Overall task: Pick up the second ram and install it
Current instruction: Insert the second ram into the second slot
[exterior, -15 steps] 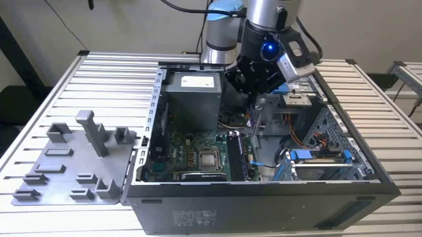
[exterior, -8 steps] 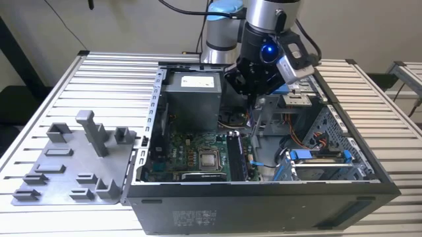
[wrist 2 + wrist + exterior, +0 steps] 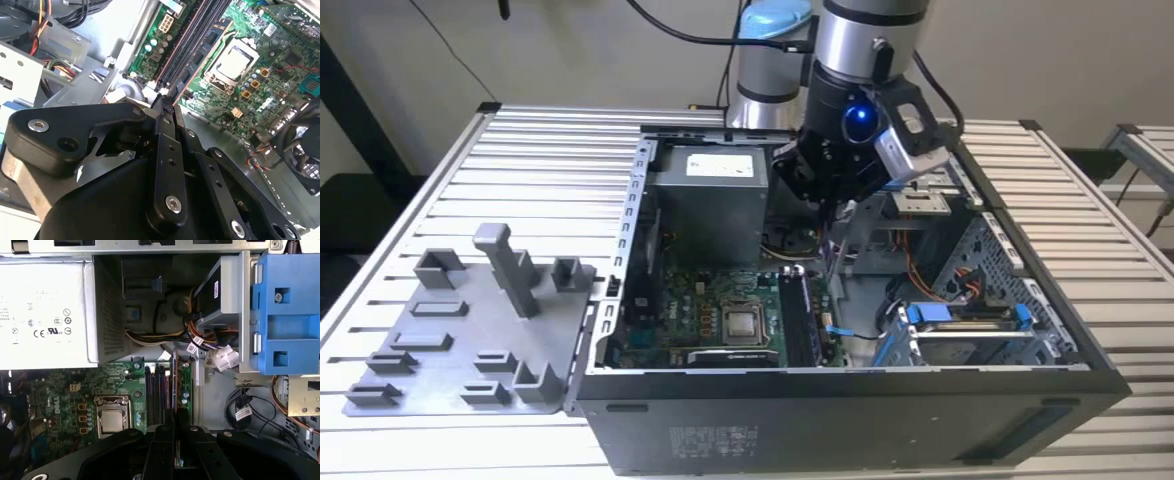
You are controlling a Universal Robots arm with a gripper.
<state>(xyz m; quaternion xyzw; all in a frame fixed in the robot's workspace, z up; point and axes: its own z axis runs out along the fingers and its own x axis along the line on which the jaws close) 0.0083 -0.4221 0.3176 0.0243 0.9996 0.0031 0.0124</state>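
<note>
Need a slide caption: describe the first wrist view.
Gripper holds the second ram edge-on above the motherboard slots.

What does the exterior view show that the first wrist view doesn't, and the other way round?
Exterior view: the grey tray beside the computer case on the slatted table. First wrist view: a white cable connector near the blue bracket. Both: the pincer gripping the second ram over the motherboard, plus the processor socket.

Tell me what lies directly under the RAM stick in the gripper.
Under the second ram, held edge-on by the gripper, lie the black memory slots on the green motherboard. The fingers cover the stick's near end.
</note>
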